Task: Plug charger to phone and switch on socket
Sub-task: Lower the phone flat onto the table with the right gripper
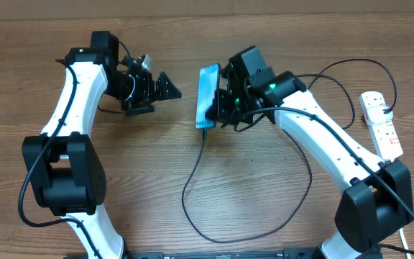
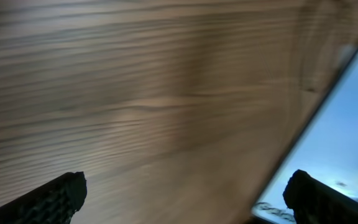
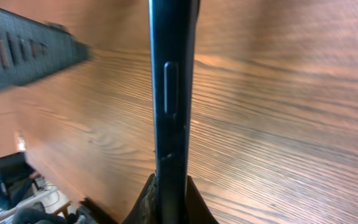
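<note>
The phone (image 1: 208, 92) has its blue screen lit and is held tilted in the air above mid-table. My right gripper (image 1: 223, 102) is shut on it from the right. In the right wrist view the phone's dark edge (image 3: 171, 93) runs up from between the fingers (image 3: 149, 202). The black charger cable (image 1: 192, 173) meets the phone's near end, loops across the table and runs to the white socket strip (image 1: 381, 124) at far right. My left gripper (image 1: 160, 85) is open, just left of the phone and holding nothing. Its view shows the phone's screen (image 2: 347, 124) past the right fingertip (image 2: 309, 199).
The cable's wide loop (image 1: 264, 234) lies over the near middle of the wooden table (image 1: 135, 158). The socket's white cord (image 1: 408, 241) runs off the near right edge. A finger of the left arm (image 3: 23, 53) crosses the top left of the right wrist view.
</note>
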Available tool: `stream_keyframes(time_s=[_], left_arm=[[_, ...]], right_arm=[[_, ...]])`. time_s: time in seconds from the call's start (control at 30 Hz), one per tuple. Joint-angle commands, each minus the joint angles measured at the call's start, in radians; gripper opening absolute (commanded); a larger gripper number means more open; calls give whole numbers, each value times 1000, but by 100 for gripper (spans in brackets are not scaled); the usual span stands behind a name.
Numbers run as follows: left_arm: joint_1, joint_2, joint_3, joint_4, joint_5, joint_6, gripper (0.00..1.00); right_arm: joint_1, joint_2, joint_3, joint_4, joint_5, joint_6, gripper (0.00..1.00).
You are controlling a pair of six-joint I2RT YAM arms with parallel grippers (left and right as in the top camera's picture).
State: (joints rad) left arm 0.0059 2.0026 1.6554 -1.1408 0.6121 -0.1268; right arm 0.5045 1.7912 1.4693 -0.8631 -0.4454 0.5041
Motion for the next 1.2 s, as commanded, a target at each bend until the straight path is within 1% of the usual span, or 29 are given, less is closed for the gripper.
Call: stream_keyframes(time_s=[0.0,0.03,0.07,0.1,0.23,0.3,0.33,0.5,0.57,0.8,0.93,1.07,1.17], left_arm=[[-6,-28,2,-6,-325,-35,100],[-6,-28,2,-6,-361,-36,100],[-5,-28,2,-3,-442,-36,100],[-5,-28,2,-2,-484,-35,100],[-5,-28,2,-6,-569,-35,100],[-5,-28,2,-5,-571,-35,100],[-5,-28,2,-5,-570,-35,100],[-9,-28,2,-6,-564,-35,100],[-9,-28,2,-6,-564,-35,100],[-9,-28,2,-6,-564,-35,100],[-9,-28,2,-6,-564,-35,100],[-9,-28,2,-6,-564,-35,100],[-9,-28,2,-6,-564,-35,100]], right_arm=[[0,21,-59,42,17,-10,4],[1,29,-73,55,17,-11,4],[7,46,-96,84,10,-11,4],[13,55,-105,103,3,-10,4],[44,106,-123,178,-4,17,4],[56,138,-123,209,-12,34,4],[71,180,-122,249,-39,46,4],[103,275,-123,363,-176,46,4],[116,309,-122,397,-200,50,4],[138,366,-122,489,-188,49,4],[138,369,-123,491,-91,49,4],[138,369,-123,502,-87,49,4],[138,369,-123,503,-82,49,10]])
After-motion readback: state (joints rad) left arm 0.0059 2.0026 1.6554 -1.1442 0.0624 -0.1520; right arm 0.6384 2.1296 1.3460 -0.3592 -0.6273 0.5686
